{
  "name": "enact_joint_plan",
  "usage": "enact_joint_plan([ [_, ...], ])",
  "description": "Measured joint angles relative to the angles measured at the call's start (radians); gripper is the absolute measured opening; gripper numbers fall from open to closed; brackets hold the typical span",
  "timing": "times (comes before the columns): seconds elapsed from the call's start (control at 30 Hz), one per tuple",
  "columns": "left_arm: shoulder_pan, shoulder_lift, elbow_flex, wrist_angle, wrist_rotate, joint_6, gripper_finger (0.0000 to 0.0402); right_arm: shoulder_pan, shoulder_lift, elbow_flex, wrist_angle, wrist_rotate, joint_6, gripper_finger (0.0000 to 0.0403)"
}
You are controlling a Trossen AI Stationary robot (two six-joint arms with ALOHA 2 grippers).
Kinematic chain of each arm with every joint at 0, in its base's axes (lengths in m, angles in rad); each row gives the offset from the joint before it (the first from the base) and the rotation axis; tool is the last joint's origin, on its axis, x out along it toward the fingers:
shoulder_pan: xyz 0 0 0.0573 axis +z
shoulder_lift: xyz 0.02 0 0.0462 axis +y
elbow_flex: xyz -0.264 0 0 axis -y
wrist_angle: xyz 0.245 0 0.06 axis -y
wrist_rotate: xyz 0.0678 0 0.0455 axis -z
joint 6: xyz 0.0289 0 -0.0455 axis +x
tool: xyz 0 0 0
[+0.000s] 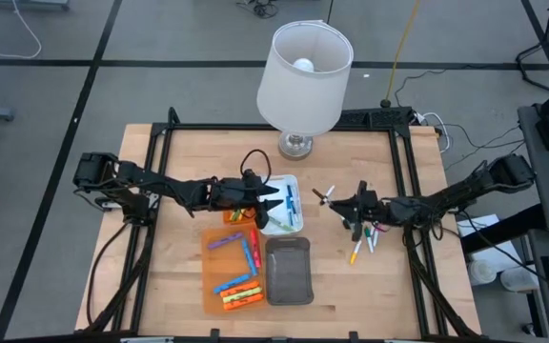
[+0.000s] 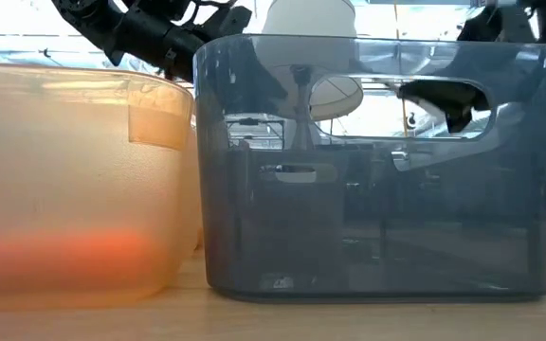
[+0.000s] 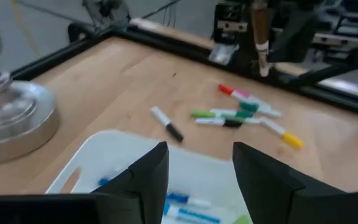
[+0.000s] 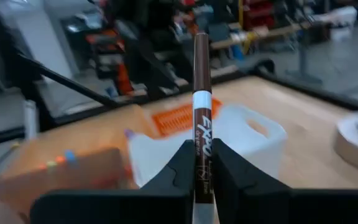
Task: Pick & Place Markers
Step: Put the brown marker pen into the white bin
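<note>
The right fingers (image 4: pixel 199 180) are clamped on a brown marker (image 4: pixel 201 93), holding it upright above the worktop (image 1: pixel 189 162), just right of the white tray (image 1: pixel 298 183). A loose cluster of markers (image 3: pixel 244 115) lies on the wood below that arm. The left fingers (image 3: pixel 197 171) stand apart with nothing between them, over the white tray, which holds blue markers (image 1: pixel 292 202). More markers (image 1: pixel 240 286) fill the orange tray (image 1: pixel 210 286), beside the grey tray (image 1: pixel 289 272) and near a lamp (image 1: pixel 305 76).

Marker (image 4: pixel 201 118) lower end visible below jaws
</note>
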State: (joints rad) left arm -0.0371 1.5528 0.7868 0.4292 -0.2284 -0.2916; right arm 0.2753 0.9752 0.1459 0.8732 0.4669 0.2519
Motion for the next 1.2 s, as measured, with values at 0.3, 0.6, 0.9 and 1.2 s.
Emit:
enact_joint_plan([
  [0.3,-0.071,0.122,0.000,0.362,0.118,0.200,0.0174,0.064,0.019,0.024,0.087,0.037,-0.053,0.0018],
  [0.6,-0.087,0.245,0.015,0.634,0.123,0.200,0.0212,0.147,0.146,0.161,0.086,0.056,-0.170,0.0017],
  [0.9,-0.117,0.243,0.077,0.621,0.127,0.220,0.0260,0.168,0.333,0.303,0.086,0.057,-0.242,0.0017],
  [1.2,-0.147,0.243,0.094,0.618,0.159,0.261,0.0245,0.168,0.437,0.381,0.092,0.059,-0.295,0.0017],
])
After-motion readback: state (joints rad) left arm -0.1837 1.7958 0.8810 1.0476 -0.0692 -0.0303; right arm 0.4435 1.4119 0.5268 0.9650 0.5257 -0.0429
